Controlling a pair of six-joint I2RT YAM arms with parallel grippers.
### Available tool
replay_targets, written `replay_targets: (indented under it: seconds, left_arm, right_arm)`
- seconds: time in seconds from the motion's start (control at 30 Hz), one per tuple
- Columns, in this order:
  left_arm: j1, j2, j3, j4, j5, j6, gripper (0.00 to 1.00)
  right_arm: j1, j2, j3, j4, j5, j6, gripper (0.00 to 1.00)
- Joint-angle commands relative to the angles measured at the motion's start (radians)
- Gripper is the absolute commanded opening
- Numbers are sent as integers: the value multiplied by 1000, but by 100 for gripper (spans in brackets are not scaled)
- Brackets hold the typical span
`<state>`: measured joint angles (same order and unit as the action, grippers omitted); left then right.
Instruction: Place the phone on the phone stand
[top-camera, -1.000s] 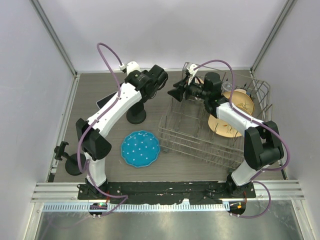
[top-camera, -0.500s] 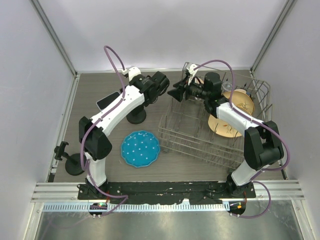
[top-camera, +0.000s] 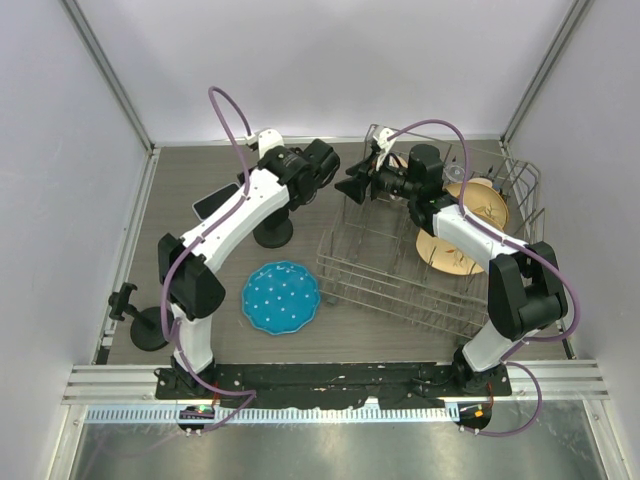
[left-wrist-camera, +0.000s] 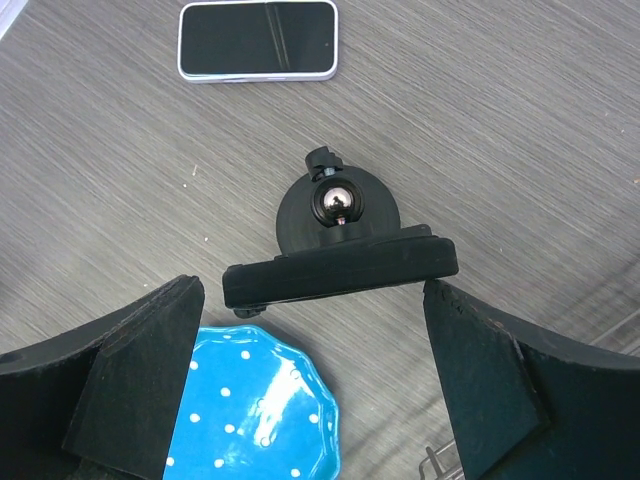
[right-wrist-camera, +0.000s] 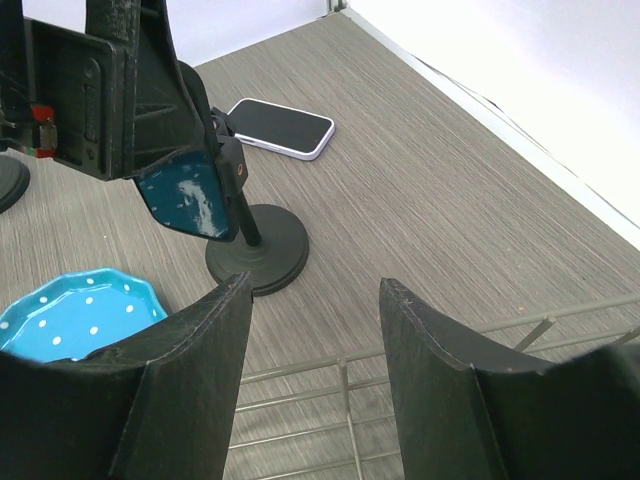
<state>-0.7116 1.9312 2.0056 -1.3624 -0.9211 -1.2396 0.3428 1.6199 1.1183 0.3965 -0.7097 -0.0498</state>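
The phone (left-wrist-camera: 257, 39), white-edged with a dark screen, lies flat on the wood-grain table; it also shows in the right wrist view as the phone (right-wrist-camera: 280, 127), and in the top view as the phone (top-camera: 212, 203), partly under my left arm. The phone stand (left-wrist-camera: 337, 210) is black, with a round base, a ball joint and a flat holder plate (left-wrist-camera: 340, 268). My left gripper (left-wrist-camera: 315, 390) hangs open and empty just above the stand (top-camera: 271, 235). My right gripper (right-wrist-camera: 315, 340) is open and empty over the rack's edge, to the right of the stand (right-wrist-camera: 258, 260).
A blue dotted plate (top-camera: 281, 296) lies in front of the stand. A wire dish rack (top-camera: 400, 275) with round golden plates (top-camera: 478, 205) fills the right side. Another black clamp stand (top-camera: 140, 318) sits at the table's left edge.
My left arm's wrist has shifted a little to the right over the stand, uncovering more of the phone. The right arm has stayed still.
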Motion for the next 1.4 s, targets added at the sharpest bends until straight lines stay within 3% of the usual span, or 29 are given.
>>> replay_targets:
  seconds: [0.0, 0.47, 0.8, 1.0, 1.13, 1.33, 1.37]
  left_arm:
    - [-3, -41, 38, -238, -9, 28, 96]
    - [0, -23, 64, -195, 64, 40, 100]
    - [38, 28, 96, -299, 10, -58, 97]
    - [47, 29, 84, -279, 4, -57, 97]
    - [47, 31, 73, -280, -2, -66, 89]
    - [47, 22, 53, -280, -16, -80, 67]
    - [47, 19, 51, -280, -19, -80, 56]
  right_arm:
    - [-5, -14, 8, 56, -16, 7, 59]
    - [-5, -11, 9, 59, -24, 10, 59]
    - [-5, -8, 8, 59, -25, 10, 59]
    - [-7, -9, 6, 59, -27, 7, 59]
    - [-4, -9, 8, 59, -25, 7, 59]
    - [-5, -9, 6, 59, -25, 5, 59]
    - [-5, -11, 6, 59, -25, 5, 59]
